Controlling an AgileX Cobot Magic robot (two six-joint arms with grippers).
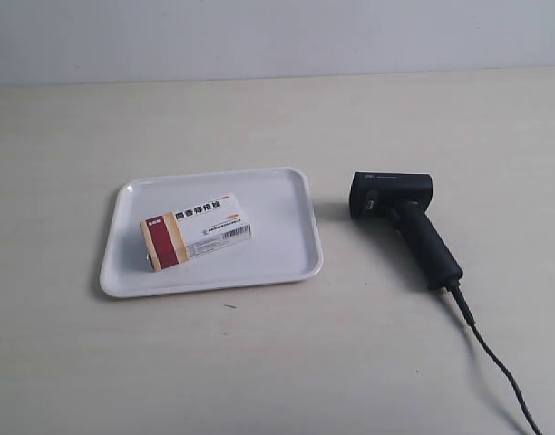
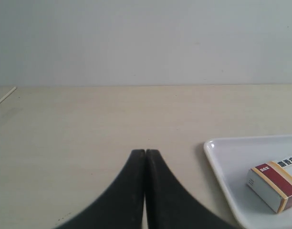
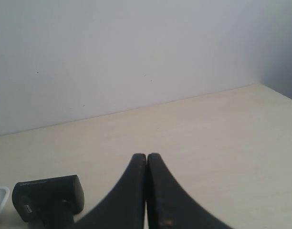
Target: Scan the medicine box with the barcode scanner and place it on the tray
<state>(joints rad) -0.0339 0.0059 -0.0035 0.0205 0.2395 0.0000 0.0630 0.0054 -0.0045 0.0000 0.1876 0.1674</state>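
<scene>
The white medicine box with its dark red and tan band lies flat inside the white tray. To the tray's right the black barcode scanner lies on the table, its cable trailing toward the front right. No arm shows in the exterior view. My left gripper is shut and empty over bare table, with the tray and the box off to one side. My right gripper is shut and empty too, with the scanner head off to one side.
A pale wooden table runs back to a plain white wall. A thin pale strip lies on the table near its far edge in the left wrist view. The table's corner edge shows in the right wrist view.
</scene>
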